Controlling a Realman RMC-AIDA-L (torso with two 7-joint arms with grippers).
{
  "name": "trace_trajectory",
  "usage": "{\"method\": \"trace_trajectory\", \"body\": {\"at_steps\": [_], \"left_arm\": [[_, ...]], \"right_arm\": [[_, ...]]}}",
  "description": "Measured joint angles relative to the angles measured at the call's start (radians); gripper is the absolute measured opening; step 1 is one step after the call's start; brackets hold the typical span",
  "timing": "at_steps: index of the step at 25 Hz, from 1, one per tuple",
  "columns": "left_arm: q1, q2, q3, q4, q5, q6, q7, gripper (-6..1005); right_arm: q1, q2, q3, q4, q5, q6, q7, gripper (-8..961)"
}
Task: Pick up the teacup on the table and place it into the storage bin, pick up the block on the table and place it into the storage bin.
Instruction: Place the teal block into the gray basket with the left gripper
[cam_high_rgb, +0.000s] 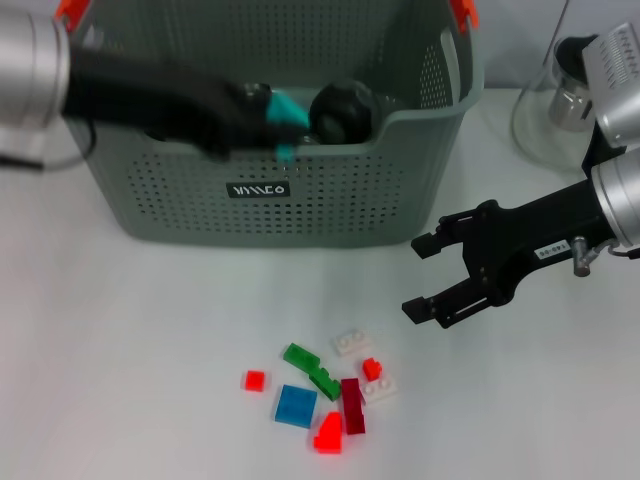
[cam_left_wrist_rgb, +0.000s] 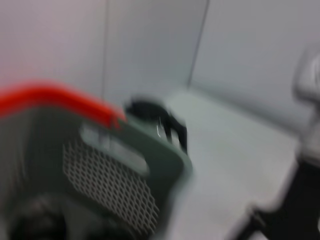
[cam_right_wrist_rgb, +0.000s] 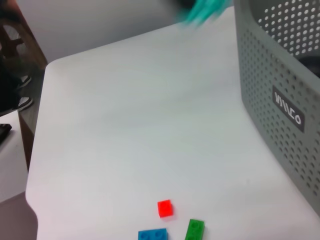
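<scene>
My right hand (cam_high_rgb: 425, 275) hangs above the surface (cam_high_rgb: 120, 340) with its two black fingers spread apart and nothing between them, tips pointing toward my left. The cluster of blocks (cam_high_rgb: 325, 385) lies below and to the left of those tips, nearer me, and that offset is what the coming pick turns on as I judge it: the hand has to go down and across toward me. The closest pieces are the white block (cam_high_rgb: 352, 342) and a small red block (cam_high_rgb: 371, 368); the dark red bar (cam_high_rgb: 352, 405) lies with its long axis running roughly away from me, so open fingers would want to straddle its short width. My right hand is plainly the nearer one to the blocks. My left hand (cam_high_rgb: 262, 118) is over the storage bin (cam_high_rgb: 300, 210), reaching across its near wall, with teal at its tip; I cannot tell whether it is apart or together. A dark round thing (cam_high_rgb: 342, 112) sits just beside it inside the bin.
</scene>
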Motion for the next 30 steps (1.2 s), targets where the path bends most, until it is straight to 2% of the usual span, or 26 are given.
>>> {"method": "trace_trajectory", "body": {"at_steps": [2, 3, 8, 10, 12, 13, 20, 24, 28, 30], "left_arm": [[-0.050, 0.013, -0.065, -0.093, -0.012, -0.039, 0.047, 448], [-0.084, 0.029, -0.096, -0.166, -0.014, -0.078, 0.076, 451], [-0.173, 0.090, -0.135, -0.425, -0.030, -0.263, 0.177, 465], [-0.199, 0.105, -0.131, -0.500, -0.029, -0.343, 0.193, 471], [-0.205, 0.108, -0.131, -0.521, -0.027, -0.372, 0.195, 477], [-0.223, 0.114, -0.130, -0.582, -0.025, -0.432, 0.205, 480], [-0.242, 0.124, -0.130, -0.661, -0.026, -0.519, 0.228, 500], [-0.240, 0.123, -0.130, -0.652, -0.024, -0.522, 0.237, 577], [-0.231, 0.123, -0.136, -0.607, -0.036, -0.472, 0.240, 655], [-0.218, 0.120, -0.140, -0.550, -0.046, -0.403, 0.240, 694]], "right_arm": [[0.003, 0.002, -0.003, 0.000, -0.002, 0.000, -0.001, 941], [0.005, 0.003, -0.004, 0.000, -0.003, -0.001, -0.001, 941], [0.010, 0.003, -0.005, 0.000, -0.004, -0.008, -0.001, 942], [0.010, 0.003, -0.005, 0.000, -0.004, -0.008, 0.000, 942], [0.010, 0.004, -0.005, 0.000, -0.002, -0.008, 0.000, 942], [0.009, 0.004, -0.005, 0.000, 0.000, -0.008, 0.000, 941], [0.009, 0.006, -0.006, 0.012, 0.001, -0.006, 0.004, 940], [0.010, 0.006, -0.006, 0.012, 0.001, -0.005, 0.008, 938], [0.012, 0.006, -0.006, 0.012, 0.002, -0.002, 0.008, 939], [0.014, 0.006, -0.005, 0.012, 0.002, -0.002, 0.008, 939]]}}
